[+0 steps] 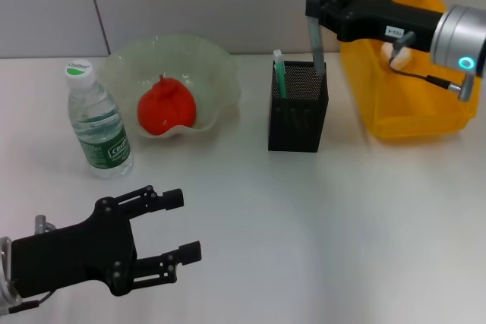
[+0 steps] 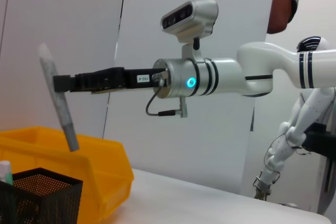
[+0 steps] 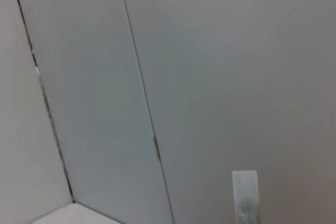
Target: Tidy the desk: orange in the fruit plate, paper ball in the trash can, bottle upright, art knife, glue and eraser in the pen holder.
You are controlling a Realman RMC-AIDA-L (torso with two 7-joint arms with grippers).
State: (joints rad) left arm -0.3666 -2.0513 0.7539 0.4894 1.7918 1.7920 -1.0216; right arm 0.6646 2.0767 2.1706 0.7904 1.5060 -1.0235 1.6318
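My right gripper (image 1: 313, 7) is shut on a long grey art knife (image 1: 314, 20) and holds it nearly upright, its lower end just above the black mesh pen holder (image 1: 298, 115). The left wrist view shows the same: the right gripper (image 2: 58, 83), the knife (image 2: 60, 103), the pen holder (image 2: 42, 195). A green and white stick (image 1: 279, 72) stands in the holder. The orange (image 1: 165, 108) lies in the pale-green fruit plate (image 1: 220, 66). The bottle (image 1: 99, 123) stands upright. The paper ball (image 1: 396, 52) lies in the yellow trash can (image 1: 414, 123). The eraser is not in view. My left gripper (image 1: 182, 225) is open and empty at the front left.
The trash can (image 2: 79, 166) stands to the right of the pen holder. The knife's top end (image 3: 245, 192) shows in the right wrist view against a grey wall. The white desk (image 1: 304, 225) runs from the holder to the front edge.
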